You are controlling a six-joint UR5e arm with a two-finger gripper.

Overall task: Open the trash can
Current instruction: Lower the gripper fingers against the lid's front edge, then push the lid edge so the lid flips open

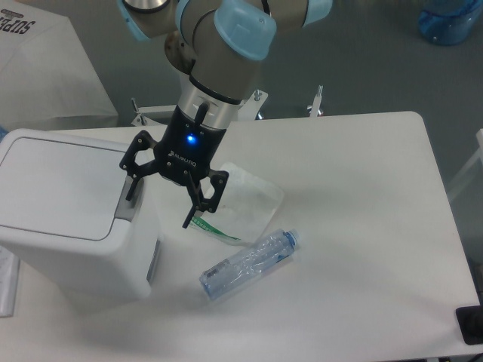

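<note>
The trash can (72,219) is a large white box-shaped bin at the left of the table, its flat lid (56,181) down. A grey push-button tab (127,204) sits on its right edge. My gripper (158,207) hangs open right over that tab. One fingertip (130,194) is just above the tab and the other (186,223) hangs off the bin's right side. Nothing is between the fingers. I cannot tell whether the left fingertip touches the tab.
A clear plastic bottle (249,264) lies on its side on the table (355,226) to the right of the bin. A clear plastic bag (245,200) with a green strip lies behind it. A blue water jug (451,19) stands on the floor at the top right.
</note>
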